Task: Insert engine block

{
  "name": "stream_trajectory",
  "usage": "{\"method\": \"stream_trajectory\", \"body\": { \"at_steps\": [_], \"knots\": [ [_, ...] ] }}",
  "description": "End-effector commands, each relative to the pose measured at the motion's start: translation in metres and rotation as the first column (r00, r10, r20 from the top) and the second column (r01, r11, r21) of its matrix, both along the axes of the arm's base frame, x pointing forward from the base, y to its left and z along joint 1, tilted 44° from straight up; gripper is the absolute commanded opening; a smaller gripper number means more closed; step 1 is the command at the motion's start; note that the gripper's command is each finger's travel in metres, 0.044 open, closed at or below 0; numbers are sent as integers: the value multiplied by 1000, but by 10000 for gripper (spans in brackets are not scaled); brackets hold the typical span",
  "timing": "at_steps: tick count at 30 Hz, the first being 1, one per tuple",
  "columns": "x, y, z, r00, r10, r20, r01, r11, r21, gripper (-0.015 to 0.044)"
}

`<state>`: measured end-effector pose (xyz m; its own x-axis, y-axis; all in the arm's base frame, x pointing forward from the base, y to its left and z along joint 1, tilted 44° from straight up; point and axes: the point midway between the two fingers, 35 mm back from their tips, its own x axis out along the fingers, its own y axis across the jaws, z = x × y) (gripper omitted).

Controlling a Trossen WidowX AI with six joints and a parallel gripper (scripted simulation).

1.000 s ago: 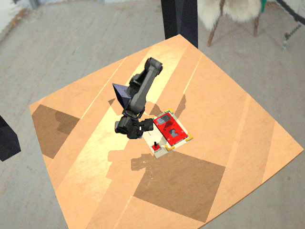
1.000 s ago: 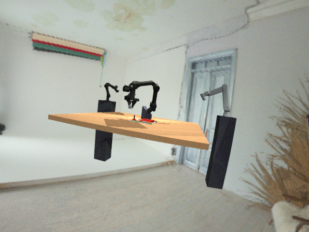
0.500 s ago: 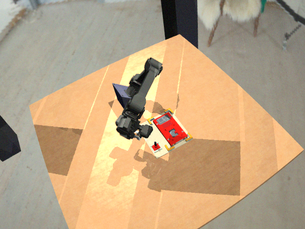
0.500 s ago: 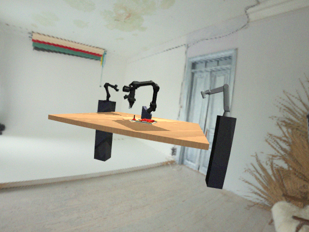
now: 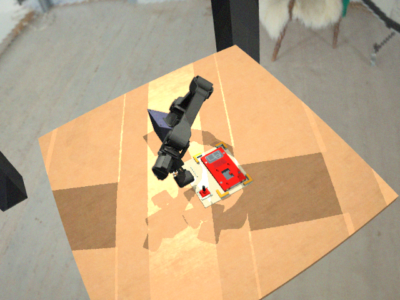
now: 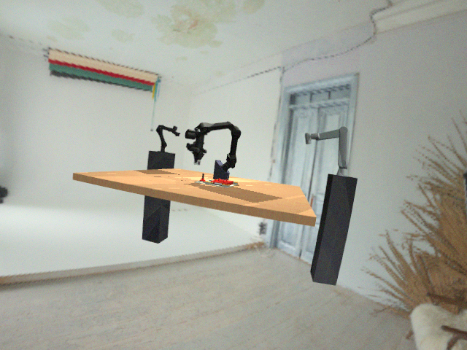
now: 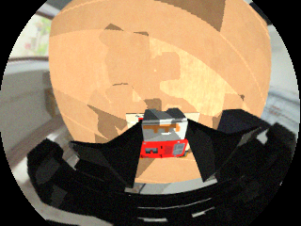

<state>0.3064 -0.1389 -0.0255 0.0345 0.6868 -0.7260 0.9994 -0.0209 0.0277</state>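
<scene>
My gripper (image 5: pixel 177 173) (image 6: pixel 197 162) (image 7: pixel 162 121) is shut on the engine block (image 7: pixel 165 134), a grey-white block with orange marks on the side facing the wrist camera. It holds the block well above the table. In the top view the gripper is left of the red car body (image 5: pixel 219 177) (image 6: pixel 222 182) (image 7: pixel 162 154). The car body lies flat, with its opening (image 5: pixel 227 174) (image 7: pixel 151 151) facing up and nothing red filling it. In the wrist view the body shows just below the held block. The slot side and the rib are too small to tell.
A pale base plate (image 5: pixel 206 204) lies under the body, with yellow corner brackets (image 5: pixel 222 194) around it. A red piece with an upright black peg (image 5: pixel 204 192) (image 6: pixel 203 177) stands beside the body. A dark blue wedge-shaped stand (image 5: pixel 159 122) (image 6: pixel 220 171) is by the arm's base.
</scene>
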Motion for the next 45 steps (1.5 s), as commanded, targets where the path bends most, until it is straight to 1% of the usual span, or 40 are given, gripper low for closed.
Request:
{"method": "stream_trajectory", "body": {
  "at_steps": [1, 6, 12, 18, 25, 35, 38, 43, 45],
  "knots": [
    [-1, 1, -2, 990, -99, -98, 100, 995, 0, 0],
    [-1, 1, -3, 951, -221, -215, 224, 975, -14, 0],
    [-1, 1, -3, 867, -357, -348, 363, 930, -50, 0],
    [-1, 1, -4, 745, -477, -466, 489, 866, -105, 0],
    [-1, 2, -6, 563, -589, -580, 609, 770, -191, 0],
    [-1, 2, -7, 248, -685, -685, 719, 604, -343, 0],
    [0, 3, -8, 220, -689, -690, 725, 589, -357, 0],
    [0, 9, -14, 134, -698, -703, 738, 544, -399, 0],
    [0, 11, -16, 129, -699, -704, 739, 541, -402, 0]
  ]
}}
